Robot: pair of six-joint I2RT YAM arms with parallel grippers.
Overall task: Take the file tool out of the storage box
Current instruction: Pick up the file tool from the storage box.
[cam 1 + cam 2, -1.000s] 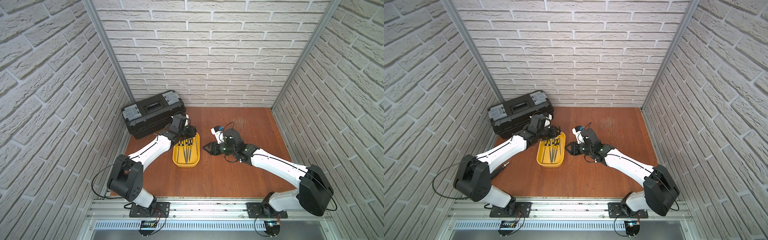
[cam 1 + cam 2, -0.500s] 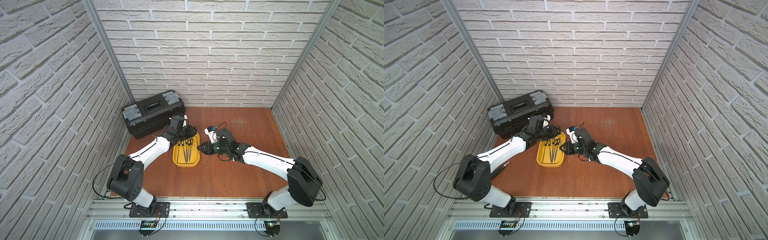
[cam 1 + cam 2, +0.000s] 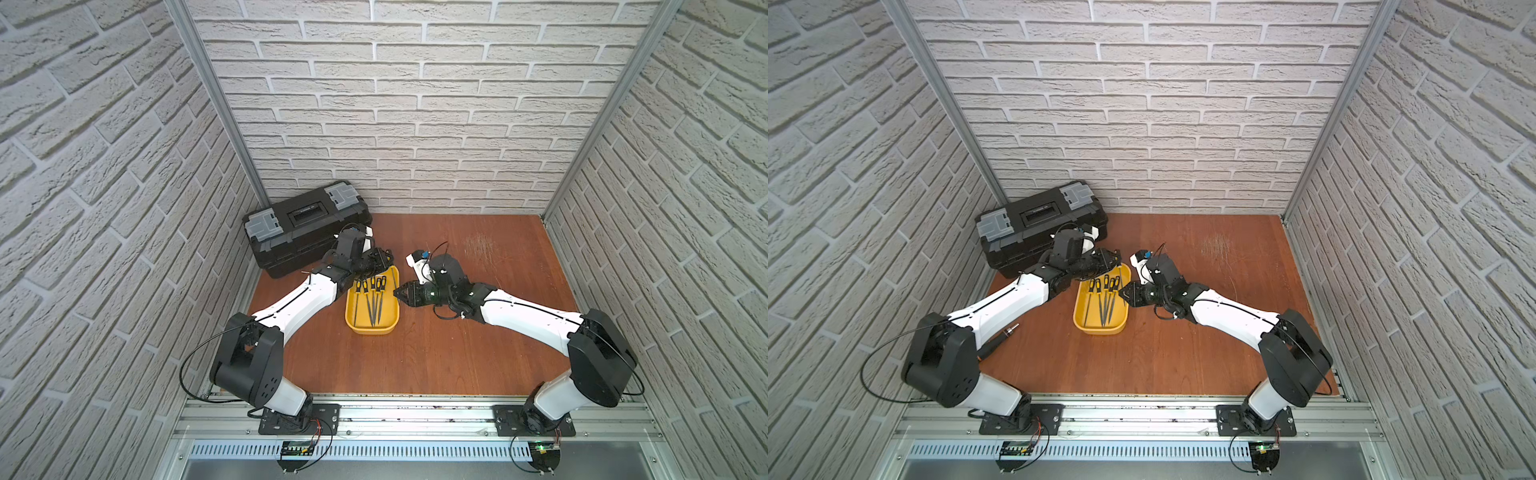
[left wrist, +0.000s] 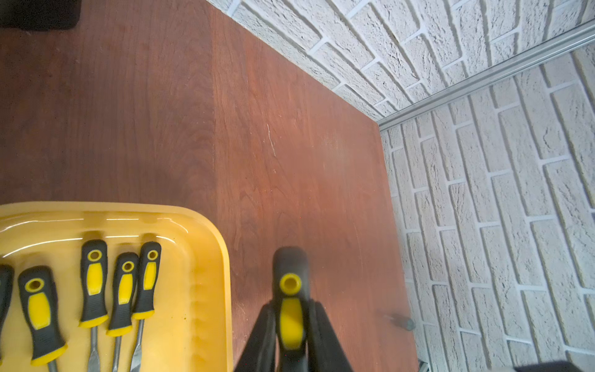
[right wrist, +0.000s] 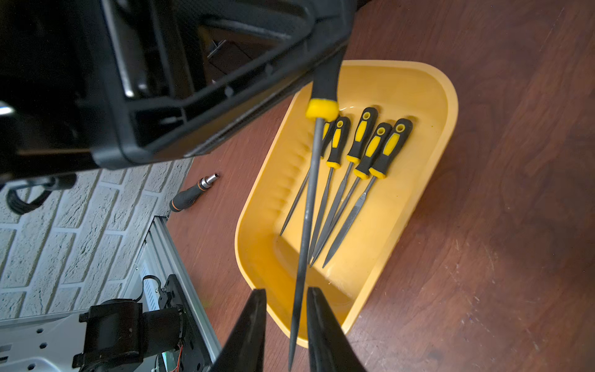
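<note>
The storage box (image 3: 372,330) is a shallow yellow tub on the wooden floor, also in the right wrist view (image 5: 450,106), and several black-and-yellow files (image 5: 363,151) lie in it. My left gripper (image 4: 290,309) is shut on the handle of one file tool (image 4: 290,283), held in the air just past the tub's far right corner (image 3: 384,262). Its grey blade (image 5: 306,209) slants over the tub and passes between the fingers of my right gripper (image 5: 286,309). Those jaws stand narrowly apart, with a gap on one side of the blade. In a top view my right gripper (image 3: 397,292) sits at the tub's right rim.
A black toolbox with grey latches (image 3: 307,226) stands at the back left, close behind my left arm. A screwdriver handle with an orange ring (image 5: 193,193) lies on the floor left of the tub. Brick walls enclose three sides.
My right gripper has moved left to the tub's rim and its jaws have narrowed around the held file's blade. My left gripper has kept its grip and hardly moved.
</note>
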